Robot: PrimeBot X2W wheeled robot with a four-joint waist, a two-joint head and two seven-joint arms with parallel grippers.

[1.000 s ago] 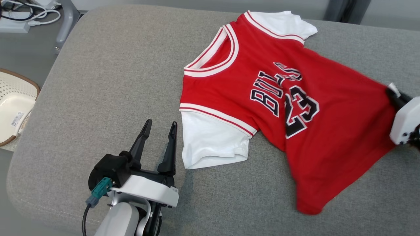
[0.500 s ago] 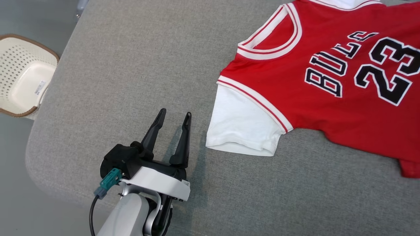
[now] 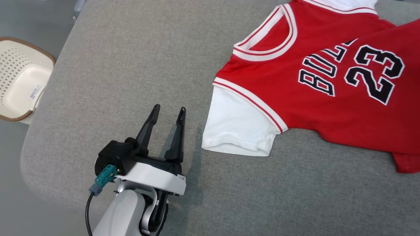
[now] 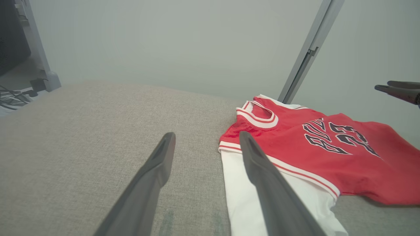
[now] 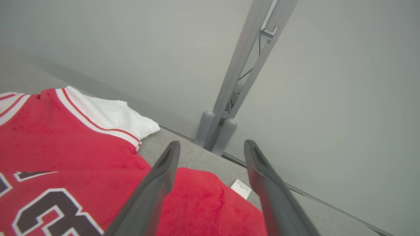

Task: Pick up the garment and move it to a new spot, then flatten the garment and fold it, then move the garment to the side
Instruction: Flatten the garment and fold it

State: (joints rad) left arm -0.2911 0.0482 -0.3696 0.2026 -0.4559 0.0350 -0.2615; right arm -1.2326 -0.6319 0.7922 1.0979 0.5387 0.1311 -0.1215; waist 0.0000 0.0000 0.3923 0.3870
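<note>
The garment (image 3: 315,85) is a red jersey with white sleeves and "BULLS 23" in black, lying on the grey cushioned surface (image 3: 131,65) at the upper right of the head view. My left gripper (image 3: 169,108) is open and empty, just left of the near white sleeve (image 3: 236,131) and apart from it; the left wrist view has its fingers (image 4: 207,134) beside that sleeve (image 4: 242,196). My right gripper (image 5: 211,142) is open above the garment's red hem (image 5: 203,203), with nothing between its fingers. Its dark fingers also reach into the left wrist view's right edge (image 4: 382,85).
A white perforated basket (image 3: 19,85) stands on the floor past the surface's left edge. A grey post (image 5: 229,98) and a pale wall rise behind the far edge. Cables (image 4: 10,98) lie at the far left. A white label (image 5: 241,189) sticks out at the hem.
The head camera has turned, shifting the whole picture. A second ago my right gripper was pulling the garment's hem; now its fingers stand apart and the hem lies free. My left gripper stays open.
</note>
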